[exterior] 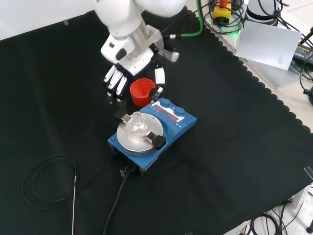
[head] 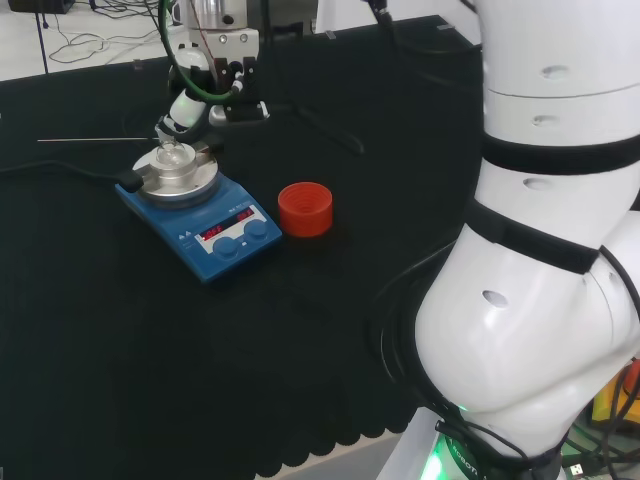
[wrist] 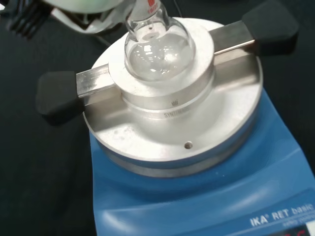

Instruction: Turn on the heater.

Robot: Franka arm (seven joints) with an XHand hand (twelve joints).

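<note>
- My black and white hand (exterior: 131, 66) hangs over the cloth in front view, fingers (exterior: 115, 79) straight & spread, pointing down, holding nothing.
- Front view: thumb (exterior: 159, 78) sits just beside the red ribbed ring stand (exterior: 143, 91); can't tell if it touches.
- The blue hotplate heater w/ round silver top (exterior: 152, 131) sits mid-cloth, nearer the camera than my hand in front view. Its two blue knobs (exterior: 172, 107) & red display face the hand.
- Head view: heater (head: 196, 212) is left of the ring stand (head: 304, 208), close but apart.
- A small clear round-bottom glass flask (wrist: 156, 46) sits upright in the silver metal block on the plate; black-tipped handles (wrist: 58, 95) stick out either side.
- Surface: black cloth (exterior: 244, 147) w/ scalloped edge, a black cable (exterior: 46, 183) looped on it at front view's lower left, another running to the heater.
- Room: white floor, cables & a white sheet (exterior: 266, 44) beyond the cloth, front view's upper right.
</note>
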